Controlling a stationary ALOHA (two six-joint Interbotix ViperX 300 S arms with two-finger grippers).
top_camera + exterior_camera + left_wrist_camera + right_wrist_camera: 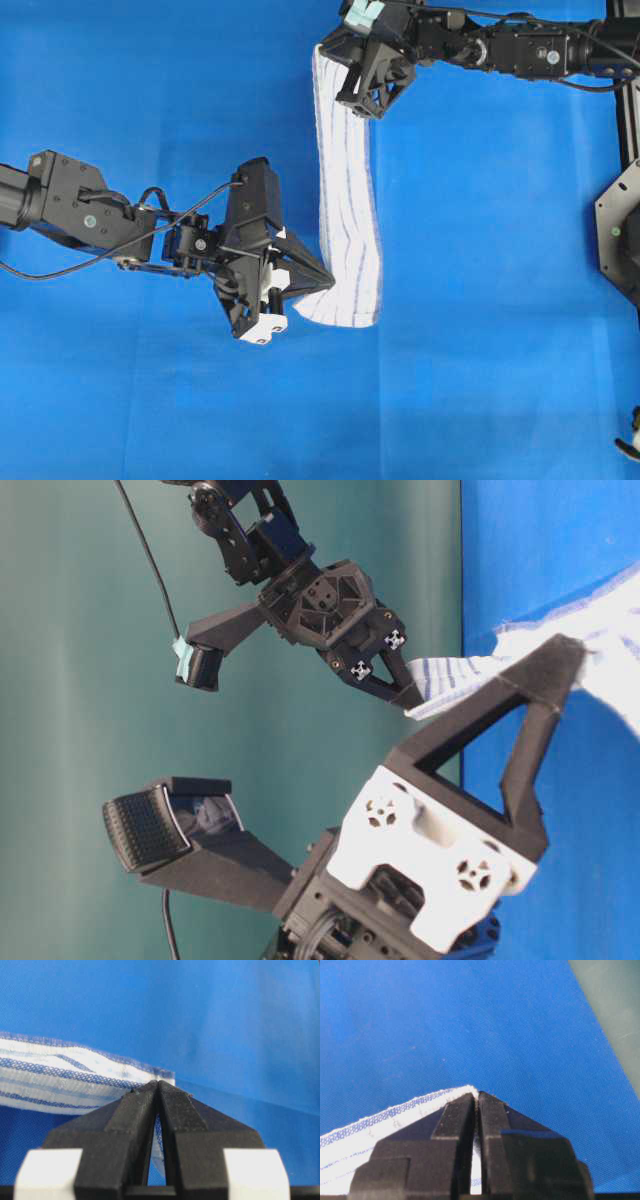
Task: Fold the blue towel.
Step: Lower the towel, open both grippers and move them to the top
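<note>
Towel (347,210) bunched into narrow strip on blue tabletop (150,90), stretched btwn arms. Left gripper (330,282) jaws clenched on near corner, right gripper (368,108) jaws clenched on far corner.

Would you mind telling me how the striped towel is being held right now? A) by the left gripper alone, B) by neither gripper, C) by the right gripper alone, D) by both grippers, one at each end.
D: the left gripper and the right gripper are each closed on an end of the blue towel.
</note>
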